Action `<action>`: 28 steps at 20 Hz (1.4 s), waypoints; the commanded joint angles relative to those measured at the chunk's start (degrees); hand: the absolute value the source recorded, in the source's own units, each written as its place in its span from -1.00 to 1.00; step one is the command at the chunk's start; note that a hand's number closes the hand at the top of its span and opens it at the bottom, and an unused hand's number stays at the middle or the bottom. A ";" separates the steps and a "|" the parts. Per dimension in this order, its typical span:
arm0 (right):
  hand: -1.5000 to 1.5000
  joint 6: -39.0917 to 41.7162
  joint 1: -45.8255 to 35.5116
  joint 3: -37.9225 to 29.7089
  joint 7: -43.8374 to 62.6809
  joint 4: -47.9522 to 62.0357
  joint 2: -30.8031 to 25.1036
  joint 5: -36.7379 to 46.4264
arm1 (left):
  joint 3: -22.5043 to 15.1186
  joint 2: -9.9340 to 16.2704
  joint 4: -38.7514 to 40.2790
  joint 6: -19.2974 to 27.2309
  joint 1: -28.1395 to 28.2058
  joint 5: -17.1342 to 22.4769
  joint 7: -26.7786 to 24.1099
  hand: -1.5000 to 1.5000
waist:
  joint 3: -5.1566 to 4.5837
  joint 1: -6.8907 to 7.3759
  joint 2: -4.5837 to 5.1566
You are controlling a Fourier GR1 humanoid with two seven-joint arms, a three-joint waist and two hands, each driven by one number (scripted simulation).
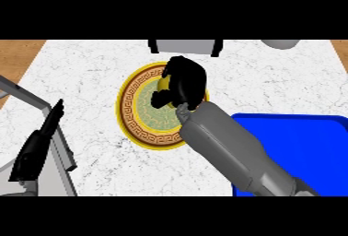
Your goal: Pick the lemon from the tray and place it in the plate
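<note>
Head view looks steeply down on a white marbled counter (88, 83) with wood showing past its far corners. Near the counter's middle lies a round plate (136, 124) with a yellow rim, a brown patterned band and a pale green centre. Over the plate's far right part hangs the right hand (183, 83), its black fingers curled downward around the lemon (164, 83); only a small yellow patch of the fruit shows at the hand's left side, above the plate's green centre. Whether the lemon touches the plate I cannot tell. The grey right forearm (231, 147) runs from the hand back toward the counter's near right corner, crossing the plate's right rim. A blue tray (306, 138) sits at the counter's right edge, partly hidden by that forearm. At the counter's left edge, the left hand (37, 147) rests with its dark fingers straight and pointing toward the far edge, holding nothing. Along the far edge stand a grey box-like object (185, 46) and, toward the far right corner, a pale rounded object (282, 44).
</note>
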 commanded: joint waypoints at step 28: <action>-1.00 -43.53 26.93 -1.02 -13.75 -23.60 -9.51 -5.78 | 4.44 1.22 -2.61 -1.29 5.87 1.96 -0.28 0.00 | 0.07 -5.23 -1.30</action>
